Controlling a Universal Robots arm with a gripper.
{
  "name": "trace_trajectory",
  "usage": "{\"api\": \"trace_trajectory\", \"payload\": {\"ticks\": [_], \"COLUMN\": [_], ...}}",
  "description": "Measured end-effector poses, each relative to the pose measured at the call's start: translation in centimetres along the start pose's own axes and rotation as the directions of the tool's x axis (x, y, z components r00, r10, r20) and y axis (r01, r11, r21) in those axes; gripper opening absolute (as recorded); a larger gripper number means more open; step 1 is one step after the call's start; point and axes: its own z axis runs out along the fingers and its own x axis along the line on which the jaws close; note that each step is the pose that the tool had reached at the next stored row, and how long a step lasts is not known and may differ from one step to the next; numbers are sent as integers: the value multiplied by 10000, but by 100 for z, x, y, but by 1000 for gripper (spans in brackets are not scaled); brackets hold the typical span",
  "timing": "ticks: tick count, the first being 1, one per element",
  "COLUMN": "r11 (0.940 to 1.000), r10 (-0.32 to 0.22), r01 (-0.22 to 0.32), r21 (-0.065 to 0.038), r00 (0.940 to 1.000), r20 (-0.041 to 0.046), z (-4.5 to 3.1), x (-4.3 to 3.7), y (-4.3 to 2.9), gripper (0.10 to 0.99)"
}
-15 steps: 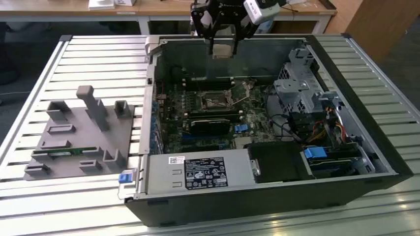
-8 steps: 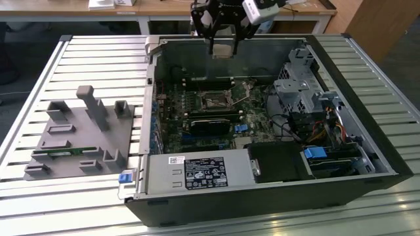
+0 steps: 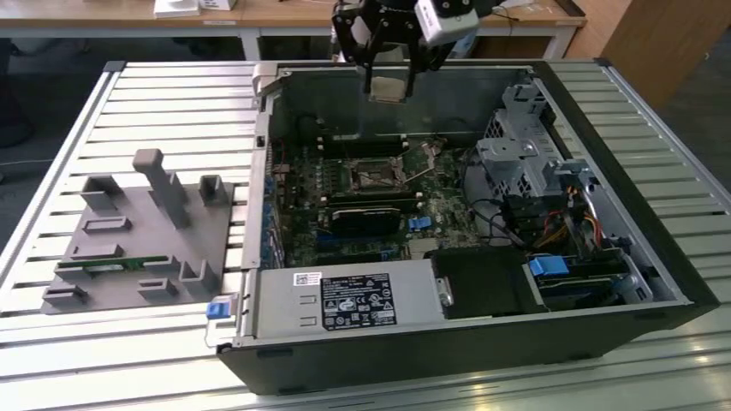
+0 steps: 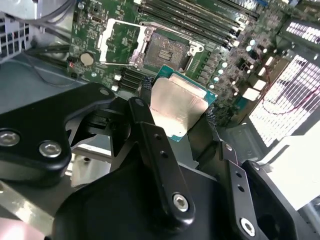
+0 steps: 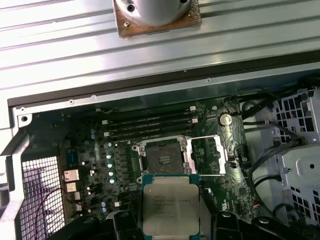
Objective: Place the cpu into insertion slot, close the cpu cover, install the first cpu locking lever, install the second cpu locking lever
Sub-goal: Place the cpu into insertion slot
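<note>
My gripper point(image 3: 389, 79) hangs above the motherboard in the open computer case point(image 3: 639, 257), shut on the cpu point(image 3: 389, 89). In both wrist views the cpu point(image 4: 180, 102) point(image 5: 170, 205) is a flat square chip with a dull silver top and green edge, clamped between the two black fingers point(image 4: 145, 107). The insertion slot point(image 5: 162, 157) point(image 4: 167, 50) point(image 3: 371, 178) lies bare on the motherboard below, well apart from the chip. The cpu cover point(image 5: 207, 156) point(image 4: 117, 42) is swung open and lies flat beside the slot.
Memory slots point(image 5: 150, 125) run along one side of the socket. A black card point(image 3: 365, 218), a power supply point(image 3: 342, 300) and a metal drive cage point(image 3: 525, 158) crowd the case. A grey fixture block point(image 3: 143, 231) stands on the slatted table point(image 3: 171, 103) at the exterior view's left.
</note>
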Motion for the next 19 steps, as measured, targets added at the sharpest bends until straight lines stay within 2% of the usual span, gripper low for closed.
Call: {"api": "trace_trajectory", "payload": {"ticks": [7,19], "r11": [9978,9940], "r10": [665,1092], "r01": [-664,-1091], "r21": [-17,-28], "r00": [9978,9940], "r20": [59,96], "z": [5,6], "x": [32,60], "y": [-6,-12], "gripper": [541,541]}}
